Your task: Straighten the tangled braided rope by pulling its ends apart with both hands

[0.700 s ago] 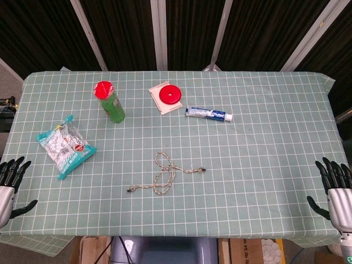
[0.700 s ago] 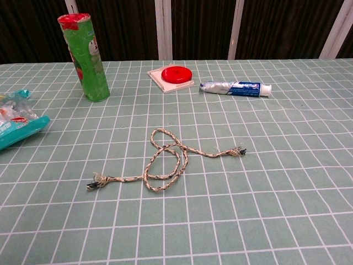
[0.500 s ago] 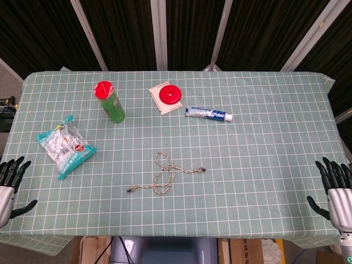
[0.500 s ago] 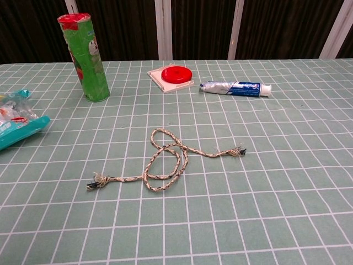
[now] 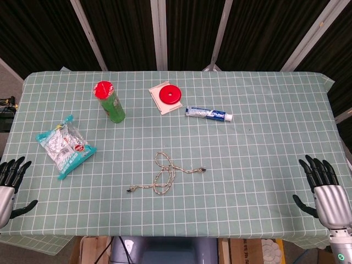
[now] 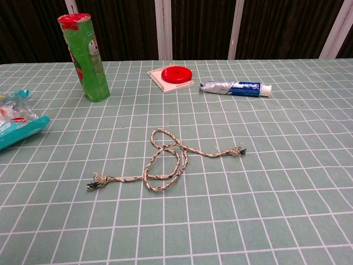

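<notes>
The braided rope [image 5: 163, 175] lies looped on the green checked tablecloth near the table's middle front, also clear in the chest view as rope [image 6: 164, 160]. One frayed end [image 6: 96, 184] points left, the other end [image 6: 238, 150] points right. My left hand [image 5: 9, 184] hovers at the front left table edge, fingers spread, holding nothing. My right hand [image 5: 323, 188] is at the front right edge, fingers spread and empty. Both hands are far from the rope and absent from the chest view.
A green can with a red lid [image 5: 110, 102] stands at the back left. A red disc on a white card [image 5: 168, 97] and a toothpaste tube [image 5: 208, 113] lie behind the rope. A snack bag [image 5: 65, 146] lies at the left.
My right hand has moved a little left, inward over the table's front right edge. The left hand and the rope have not moved.
</notes>
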Available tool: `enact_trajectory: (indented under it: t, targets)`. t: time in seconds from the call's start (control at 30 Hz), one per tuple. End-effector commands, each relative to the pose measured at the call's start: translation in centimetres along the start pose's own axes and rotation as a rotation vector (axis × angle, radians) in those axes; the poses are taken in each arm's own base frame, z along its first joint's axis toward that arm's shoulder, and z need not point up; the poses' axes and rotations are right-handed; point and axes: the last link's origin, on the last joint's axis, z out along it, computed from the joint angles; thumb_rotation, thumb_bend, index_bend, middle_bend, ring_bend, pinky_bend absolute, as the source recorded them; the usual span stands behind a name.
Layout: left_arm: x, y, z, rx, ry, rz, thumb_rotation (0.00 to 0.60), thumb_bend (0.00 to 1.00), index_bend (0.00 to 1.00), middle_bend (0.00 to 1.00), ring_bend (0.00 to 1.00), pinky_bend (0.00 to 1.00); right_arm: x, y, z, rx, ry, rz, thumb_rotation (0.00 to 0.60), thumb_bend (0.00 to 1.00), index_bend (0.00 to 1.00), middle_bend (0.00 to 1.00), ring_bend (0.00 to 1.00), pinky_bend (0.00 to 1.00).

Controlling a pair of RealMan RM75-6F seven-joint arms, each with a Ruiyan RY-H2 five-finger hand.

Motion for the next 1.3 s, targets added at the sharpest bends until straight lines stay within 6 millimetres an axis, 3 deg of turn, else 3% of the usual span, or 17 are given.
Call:
enact_trajectory:
  t: [0.03, 0.2, 0.37, 0.6, 0.87, 1.3]
  targets:
    - [0.1, -0.1, 0.0, 0.000, 0.006, 0.007, 0.600, 0.00, 0.02, 0.00, 0.00, 0.00, -0.5, -2.4, 2.1, 0.058, -0.031, 0.059, 0.600, 0.27, 0.13, 0.03, 0.00, 0.00]
    - [0.0, 0.0, 0.2, -0.003, 0.009, 0.014, 0.600, 0.00, 0.02, 0.00, 0.00, 0.00, -1.8, -6.6, 5.6, 0.130, -0.086, 0.127, 0.600, 0.27, 0.29, 0.06, 0.00, 0.00]
    - [-0.1, 0.0, 0.3, -0.004, 0.010, 0.032, 0.600, 0.01, 0.02, 0.00, 0.00, 0.00, -4.0, -10.5, 8.5, 0.195, -0.134, 0.124, 0.600, 0.27, 0.35, 0.08, 0.00, 0.00]
    - [-0.1, 0.0, 0.4, -0.007, 0.006, 0.035, 0.600, 0.02, 0.02, 0.00, 0.00, 0.00, -8.1, -14.5, 11.1, 0.233, -0.192, 0.083, 0.600, 0.29, 0.44, 0.11, 0.00, 0.00]
    - [-0.2, 0.0, 0.6, -0.020, 0.001, 0.046, 0.600, 0.04, 0.02, 0.00, 0.00, 0.00, -11.8, -17.2, 13.0, 0.209, -0.232, 0.098, 0.600, 0.31, 0.47, 0.13, 0.00, 0.00]
    - [-0.3, 0.1, 0.7, -0.026, -0.010, 0.045, 0.600, 0.04, 0.02, 0.00, 0.00, 0.00, -15.1, -18.9, 14.3, 0.178, -0.266, 0.108, 0.600, 0.32, 0.49, 0.14, 0.00, 0.00]
